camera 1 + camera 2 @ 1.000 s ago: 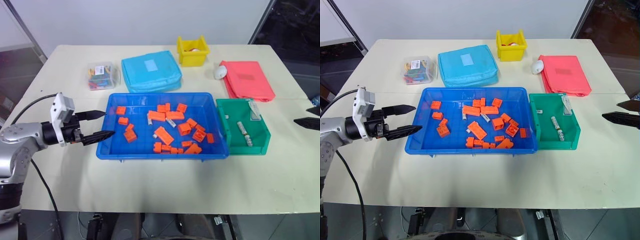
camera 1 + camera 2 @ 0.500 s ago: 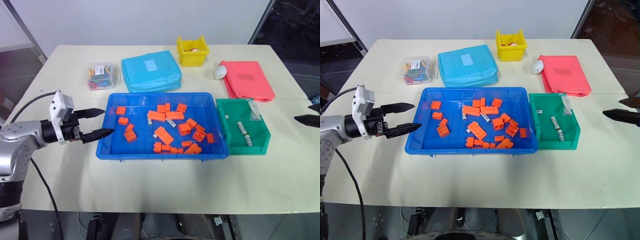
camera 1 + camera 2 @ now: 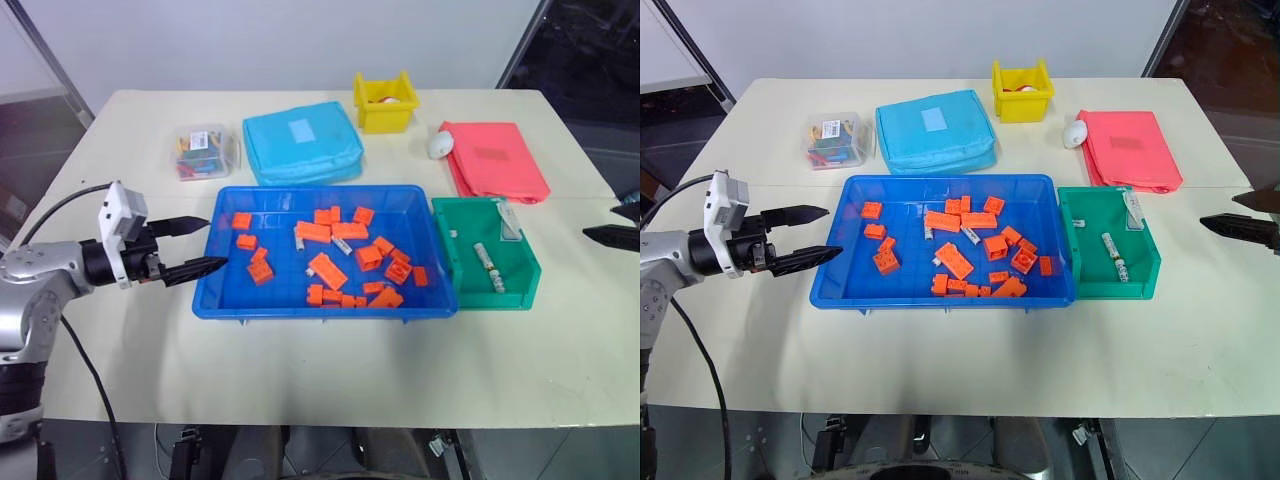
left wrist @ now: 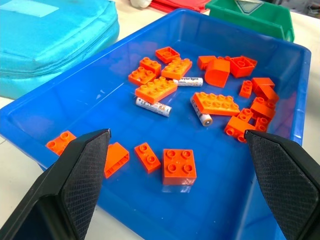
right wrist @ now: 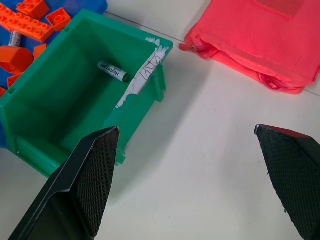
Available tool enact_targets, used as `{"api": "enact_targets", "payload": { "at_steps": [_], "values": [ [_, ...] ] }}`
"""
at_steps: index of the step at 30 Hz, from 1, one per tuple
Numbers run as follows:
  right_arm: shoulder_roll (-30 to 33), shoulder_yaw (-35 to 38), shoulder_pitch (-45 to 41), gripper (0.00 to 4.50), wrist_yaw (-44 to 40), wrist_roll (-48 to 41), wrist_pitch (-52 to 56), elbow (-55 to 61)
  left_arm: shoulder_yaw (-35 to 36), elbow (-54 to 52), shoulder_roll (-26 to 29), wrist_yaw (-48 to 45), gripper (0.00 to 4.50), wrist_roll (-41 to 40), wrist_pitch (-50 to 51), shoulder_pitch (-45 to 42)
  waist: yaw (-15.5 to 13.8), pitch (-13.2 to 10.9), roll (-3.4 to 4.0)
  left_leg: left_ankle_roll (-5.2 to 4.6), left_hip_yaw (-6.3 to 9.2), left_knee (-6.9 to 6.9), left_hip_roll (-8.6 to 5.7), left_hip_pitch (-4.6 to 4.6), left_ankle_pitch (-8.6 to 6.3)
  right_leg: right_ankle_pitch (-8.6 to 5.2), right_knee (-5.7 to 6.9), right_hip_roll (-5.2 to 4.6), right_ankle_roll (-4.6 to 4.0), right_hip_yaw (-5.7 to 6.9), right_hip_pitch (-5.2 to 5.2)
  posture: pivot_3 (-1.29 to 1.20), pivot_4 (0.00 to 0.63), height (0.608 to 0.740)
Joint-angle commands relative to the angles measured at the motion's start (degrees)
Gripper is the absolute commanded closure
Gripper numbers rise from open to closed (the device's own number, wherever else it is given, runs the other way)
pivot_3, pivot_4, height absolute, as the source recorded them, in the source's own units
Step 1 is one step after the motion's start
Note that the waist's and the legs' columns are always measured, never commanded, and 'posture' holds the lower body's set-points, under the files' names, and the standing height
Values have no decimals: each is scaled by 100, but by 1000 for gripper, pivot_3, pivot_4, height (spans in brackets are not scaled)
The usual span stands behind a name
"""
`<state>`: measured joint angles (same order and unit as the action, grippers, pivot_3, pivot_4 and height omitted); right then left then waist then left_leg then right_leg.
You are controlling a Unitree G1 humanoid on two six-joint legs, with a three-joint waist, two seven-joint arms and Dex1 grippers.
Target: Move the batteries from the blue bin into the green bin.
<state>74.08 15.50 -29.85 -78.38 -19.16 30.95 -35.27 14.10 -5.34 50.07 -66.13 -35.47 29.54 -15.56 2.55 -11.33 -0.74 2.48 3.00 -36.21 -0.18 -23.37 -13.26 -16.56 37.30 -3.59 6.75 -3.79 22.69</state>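
Note:
The blue bin (image 3: 325, 310) sits mid-table, holding several orange blocks and a few silver batteries (image 4: 153, 106) among them. My left gripper (image 3: 215, 244) hovers open and empty just outside the bin's left wall, pointing in over it. To the right, touching the blue bin, stands the green bin (image 3: 500, 295) with batteries (image 3: 486, 262) lying inside; one of them (image 5: 112, 71) shows in the right wrist view. My right gripper (image 3: 1220, 208) hangs open and empty over bare table to the right of the green bin.
Behind the bins lie a light-blue pouch (image 3: 302, 142), a clear box of coloured pieces (image 3: 204, 152), a small yellow bin (image 3: 386, 103), a white mouse-like object (image 3: 441, 145) and a red pouch (image 3: 495, 160). Bare table runs along the front edge.

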Motion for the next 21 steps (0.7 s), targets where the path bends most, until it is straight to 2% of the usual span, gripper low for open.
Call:
{"api": "enact_targets", "payload": {
  "at_steps": [1,6,9,13,19,21],
  "values": [
    [-1,28,-231,40,112,-3,-93,136,145,-55,30,83,0,31,-134,-94,1,0,0,0,0,0,0,0,0,0,0,0,0,0,0,0,150,740],
    [-242,-130,-911,40,484,40,-277,553,98,430,-125,575,0,564,-679,-356,12,2,5,1,-2,-4,0,2,0,0,8,0,1,-1,2,0,150,740],
    [-464,-388,-1665,40,447,-184,38,1269,262,654,-41,529,0,471,-636,-496,27,-2,13,3,-5,-3,0,1,2,1,18,1,1,-5,12,0,150,740],
    [-1116,-848,-2438,40,546,-240,218,1804,454,910,123,478,0,373,-569,-768,35,-3,4,3,4,-2,6,-3,2,0,21,9,0,-3,17,0,150,740],
    [-2730,-1831,-2866,40,1065,225,-106,1790,600,723,157,561,0,232,-432,-763,12,0,-3,3,0,-4,1,-5,2,1,21,-1,1,-3,16,0,150,740],
    [-3007,-1973,-2884,40,1141,355,-209,1715,614,489,98,601,0,148,-339,-633,5,0,-2,3,1,-3,1,-13,2,1,26,-1,0,-3,26,0,150,740]
  ]
}}
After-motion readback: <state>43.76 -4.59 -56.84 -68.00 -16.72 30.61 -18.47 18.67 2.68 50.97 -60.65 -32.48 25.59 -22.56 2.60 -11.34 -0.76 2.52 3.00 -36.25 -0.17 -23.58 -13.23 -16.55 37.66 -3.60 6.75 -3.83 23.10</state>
